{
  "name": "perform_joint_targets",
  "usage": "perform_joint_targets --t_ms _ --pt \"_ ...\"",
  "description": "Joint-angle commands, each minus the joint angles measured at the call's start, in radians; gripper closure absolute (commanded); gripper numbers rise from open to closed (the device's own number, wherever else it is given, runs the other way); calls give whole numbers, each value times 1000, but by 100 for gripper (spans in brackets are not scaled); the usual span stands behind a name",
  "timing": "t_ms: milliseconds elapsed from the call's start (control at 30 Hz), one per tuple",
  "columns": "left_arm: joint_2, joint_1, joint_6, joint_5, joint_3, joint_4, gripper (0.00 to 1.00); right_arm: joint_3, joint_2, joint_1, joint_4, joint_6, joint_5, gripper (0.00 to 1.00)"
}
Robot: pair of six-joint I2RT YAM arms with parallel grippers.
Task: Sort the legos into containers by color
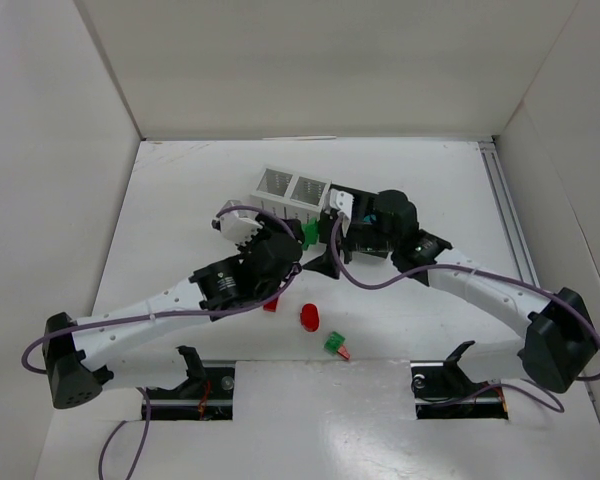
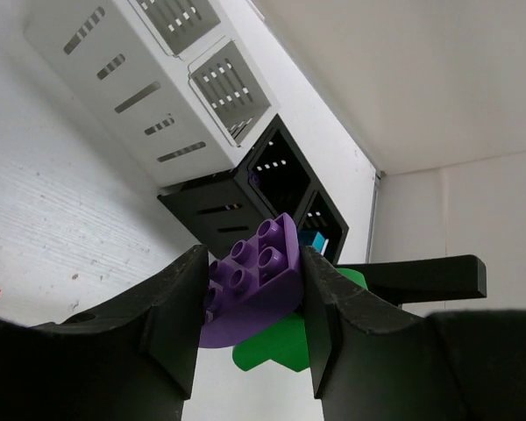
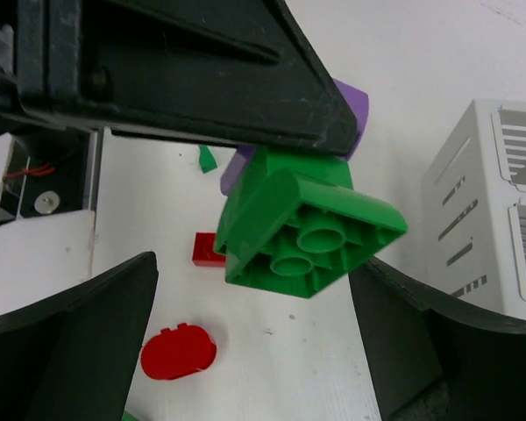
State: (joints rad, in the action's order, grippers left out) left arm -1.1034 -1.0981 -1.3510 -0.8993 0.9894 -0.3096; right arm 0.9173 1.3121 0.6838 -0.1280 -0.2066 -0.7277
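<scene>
My left gripper (image 2: 250,298) is shut on a purple lego (image 2: 254,272) with a green lego (image 2: 285,342) stuck under it. It holds them in the air just in front of the containers (image 2: 202,114), whose two white and two black cups are joined in a row. A teal piece (image 2: 314,239) shows in the far black cup. My right gripper (image 3: 254,342) is open, with its fingers (image 3: 70,333) on either side of the green lego (image 3: 311,232) and not touching it. In the top view both grippers meet at the green lego (image 1: 309,232).
On the table lie a red oval (image 1: 310,317), a red brick (image 1: 271,304), and a green piece with a red one beside it (image 1: 335,345). The right arm covers part of the black cups (image 1: 345,195). White walls enclose the table.
</scene>
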Motion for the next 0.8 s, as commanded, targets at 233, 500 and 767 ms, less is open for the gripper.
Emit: perform_joint_targets --t_ms 233,500,767 --pt "42 -11 58 -24 -55 144 100 48 -47 25 -128 105 159 22" --pt "71 -11 90 -13 -93 205 100 75 -24 25 -150 136 145 47" --pt "53 -11 124 8 -94 264 100 84 47 25 -291 216 -16 48"
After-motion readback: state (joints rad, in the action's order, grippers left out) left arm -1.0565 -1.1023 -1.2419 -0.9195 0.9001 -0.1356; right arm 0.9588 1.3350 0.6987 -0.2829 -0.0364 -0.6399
